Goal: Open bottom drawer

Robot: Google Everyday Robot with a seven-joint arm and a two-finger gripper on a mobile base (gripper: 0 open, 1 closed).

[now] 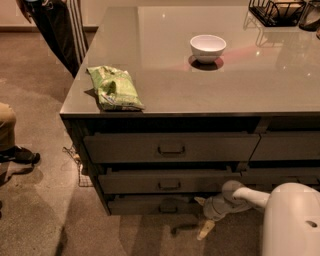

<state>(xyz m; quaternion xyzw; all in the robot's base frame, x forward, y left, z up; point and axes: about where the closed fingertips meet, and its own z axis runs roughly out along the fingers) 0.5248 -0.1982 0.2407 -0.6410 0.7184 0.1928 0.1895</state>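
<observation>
The bottom drawer (pixel 140 205) is the slimmest front at the foot of the left stack, below two taller drawers. Its small dark handle (pixel 168 207) sits at the centre. The front looks about flush with the stack and no interior shows. My gripper (pixel 202 216) is low at the drawer's right end, just right of the handle and apart from it. It is open and empty, with one pale finger (pixel 199 201) by the drawer's right edge and the other finger (pixel 205 230) pointing down at the floor.
My white arm (pixel 292 220) comes in from the lower right. On the counter top (pixel 240 85) lie a green bag (pixel 114 88), a white bowl (pixel 208 48) and a wire rack (pixel 278 11). A person's legs (pixel 57 27) stand at the far left, and a shoe (pixel 20 155) is on the floor.
</observation>
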